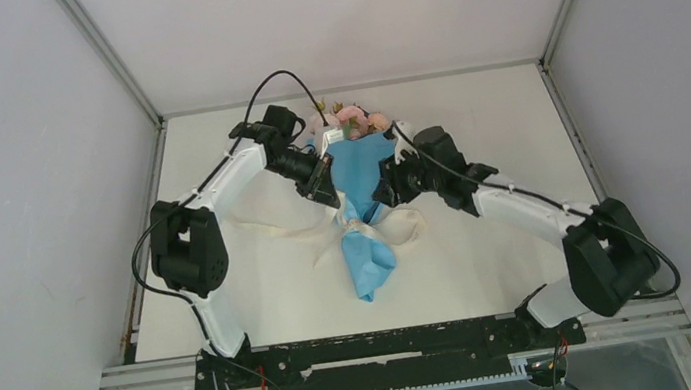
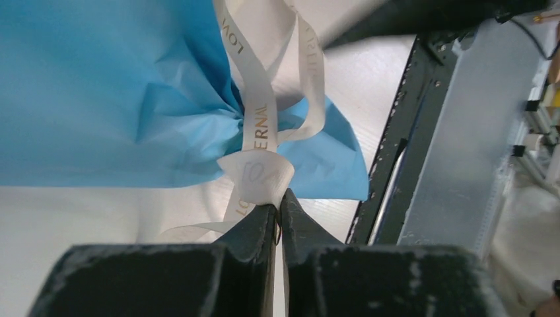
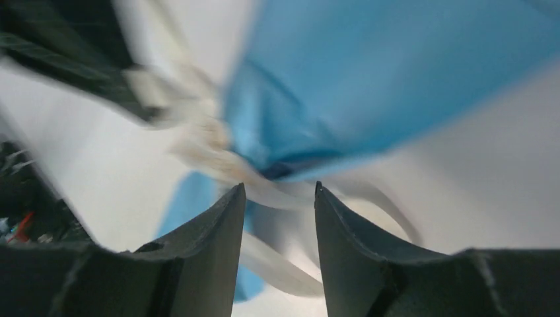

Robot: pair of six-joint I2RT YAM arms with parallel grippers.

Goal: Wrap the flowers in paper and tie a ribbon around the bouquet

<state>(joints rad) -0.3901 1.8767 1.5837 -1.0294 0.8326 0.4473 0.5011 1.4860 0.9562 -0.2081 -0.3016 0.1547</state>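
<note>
One bouquet (image 1: 358,168): centre of the top view, ribbon (image 2: 259,119) crossed round its waist. My left gripper (image 2: 279,201) pinches a ribbon loop shut, seemingly to tension the knot; my right gripper (image 3: 277,195) gapes empty beside the waist.

Overhead view — bright, even, diffuse light; only faint soft shadows on the pale table (image 1: 491,256). Left wrist view: ribbon (image 2: 259,125) in focus, lettering legible, background softer. Right wrist view — heavy motion blur, paper (image 3: 396,79) smeared.
</note>
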